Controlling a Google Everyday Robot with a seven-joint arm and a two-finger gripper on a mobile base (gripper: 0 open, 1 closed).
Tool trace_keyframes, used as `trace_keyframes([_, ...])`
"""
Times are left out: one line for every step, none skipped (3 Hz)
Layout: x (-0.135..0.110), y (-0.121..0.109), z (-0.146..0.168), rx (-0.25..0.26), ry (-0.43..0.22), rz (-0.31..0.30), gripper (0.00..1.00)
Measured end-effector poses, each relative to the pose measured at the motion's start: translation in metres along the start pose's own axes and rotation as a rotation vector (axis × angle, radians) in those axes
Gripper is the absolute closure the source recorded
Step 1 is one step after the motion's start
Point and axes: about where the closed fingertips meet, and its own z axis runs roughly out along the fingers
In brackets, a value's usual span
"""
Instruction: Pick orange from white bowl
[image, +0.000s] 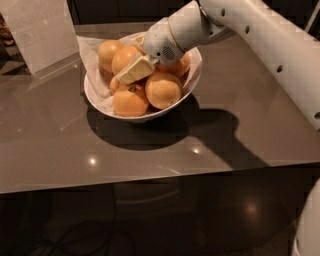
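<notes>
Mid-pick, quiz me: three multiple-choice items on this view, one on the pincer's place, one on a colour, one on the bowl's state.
1. Where is the pincer?
A. Down in the bowl, among the oranges
B. Out of view
C. Hanging well clear to the bowl's side

2. What colour is the bowl?
A. Blue
B. White
C. Black

3. How does the bowl stand?
A. Upside down
B. Tipped on its side, spilled
C. Upright, holding fruit

Answers:
1 A, its tip sits between the oranges inside the rim.
2 B, the rim and wall are glossy white.
3 C, the rim faces up and the oranges lie piled inside.
</notes>
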Motion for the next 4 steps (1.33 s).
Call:
trace_keyframes([-0.010,0.008,-0.015,0.038,-0.033,-0.040,1.00])
trace_keyframes([-0.021,0.021,-0.041,0.063,-0.101,-0.081,1.00])
trace_keyframes([-0.032,0.037,-0.058,0.053,-0.139,-0.111,1.00])
trace_keyframes([-0.051,0.070,-0.087,0.065,-0.144,-0.149,1.00])
